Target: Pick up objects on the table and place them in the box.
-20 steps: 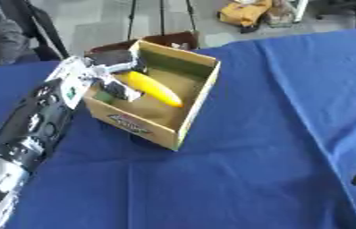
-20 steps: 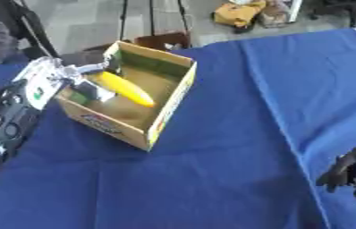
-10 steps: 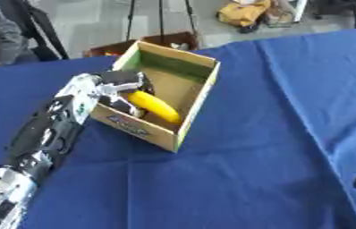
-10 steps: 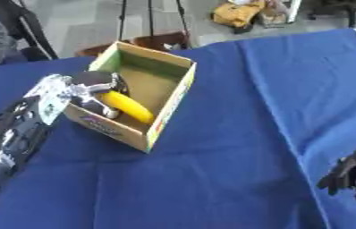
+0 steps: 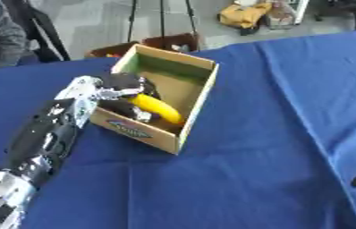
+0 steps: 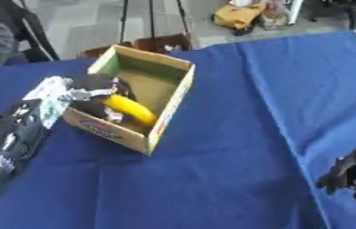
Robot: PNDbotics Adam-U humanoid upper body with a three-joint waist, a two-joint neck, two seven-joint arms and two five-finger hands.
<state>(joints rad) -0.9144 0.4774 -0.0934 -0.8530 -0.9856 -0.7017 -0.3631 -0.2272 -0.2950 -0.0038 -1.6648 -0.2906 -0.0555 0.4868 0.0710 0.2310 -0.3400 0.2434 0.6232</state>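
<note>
Left hand [image 5: 122, 91], fingers curled round the banana [image 5: 158, 108], has sunk deeper into the box [image 5: 201, 96]; we see our right hand [image 6: 352, 172] idle at 4 o'clock, fingers unclear.

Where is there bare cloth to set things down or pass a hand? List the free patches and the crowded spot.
Free: the blue tablecloth in front of the cardboard box, and the wide stretch between the box and the right hand near the lower right corner. Crowded: the box's left side, where the left hand reaches in, curled round the banana.
</note>
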